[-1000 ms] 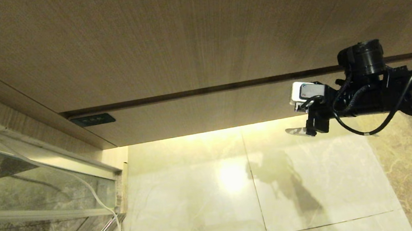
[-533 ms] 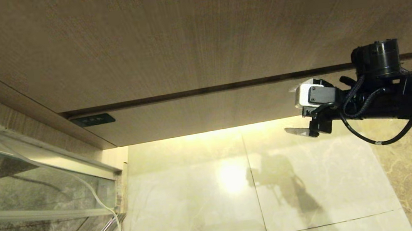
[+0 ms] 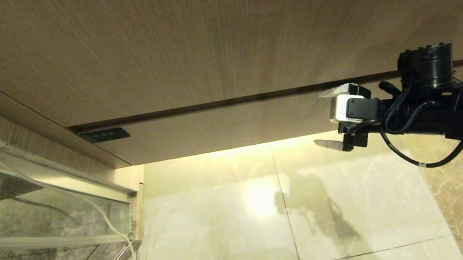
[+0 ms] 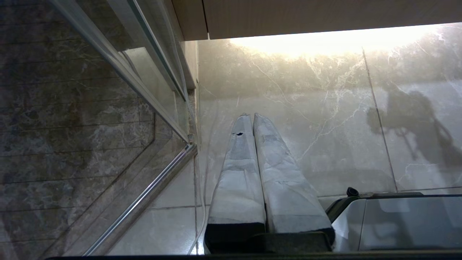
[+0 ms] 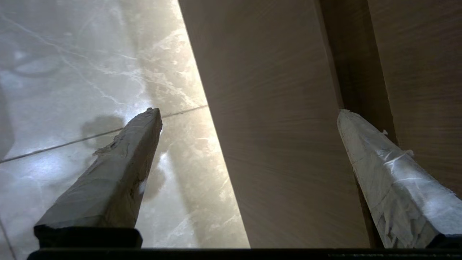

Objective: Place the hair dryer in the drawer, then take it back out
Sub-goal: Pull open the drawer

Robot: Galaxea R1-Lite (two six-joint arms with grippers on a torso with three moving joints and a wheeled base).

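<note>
The right gripper [image 3: 327,119] is spread wide and holds nothing, its fingers straddling the closed drawer [image 3: 231,125]: one at the dark gap above the drawer's front, one below its lower edge, over the marble floor [image 3: 224,218]. The left gripper [image 4: 252,119], fingers together, hangs over the floor beside a glass door [image 4: 72,108]. No hair dryer shows.

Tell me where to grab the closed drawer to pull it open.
The drawer has a handleless front; grip its lower edge from beneath, or hook the dark gap along its top. The open right pincer straddles that front a little right of its middle.
</note>
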